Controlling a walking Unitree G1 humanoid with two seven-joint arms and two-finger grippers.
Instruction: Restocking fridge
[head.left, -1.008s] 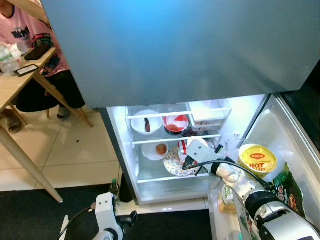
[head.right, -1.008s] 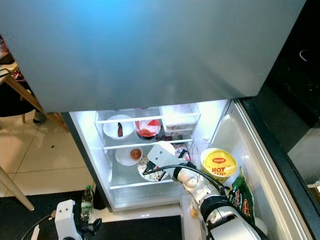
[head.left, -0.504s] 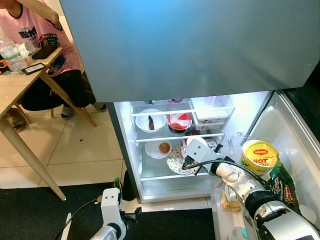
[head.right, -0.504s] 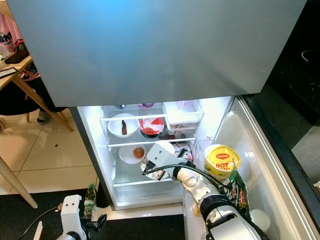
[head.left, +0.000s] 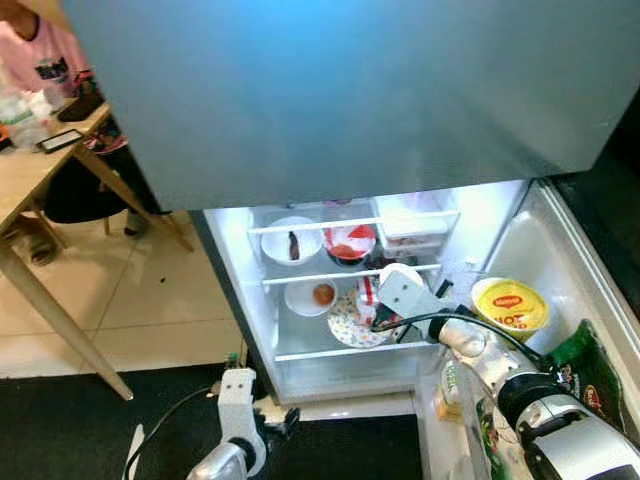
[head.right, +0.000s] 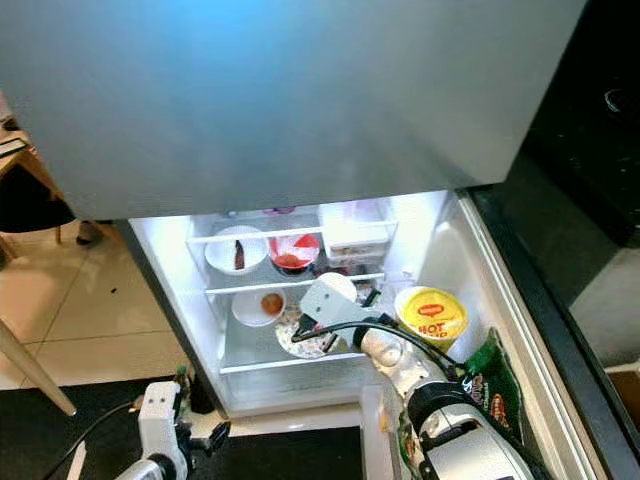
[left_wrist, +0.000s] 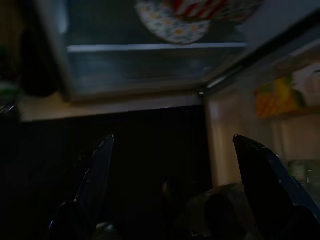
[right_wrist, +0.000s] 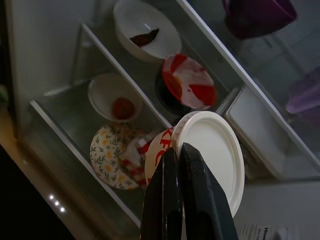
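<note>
Right wrist view: red-and-white lidded cup (right_wrist: 200, 150) held at the fridge's lower shelf (head.left: 345, 352).
Right gripper (right_wrist: 182, 150) jaws closed on the cup's rim, above the floral plate (right_wrist: 112, 155). Best set down clear of plate and small bowl (right_wrist: 114, 97); the shelf above leaves little headroom. Left gripper (left_wrist: 175, 165) jaws spread apart, idle by the floor.

A home kitchen: open fridge (head.left: 250, 290) with leftover bowls, tiled floor (head.left: 150, 300), wooden dining table (head.left: 30, 180)
</note>
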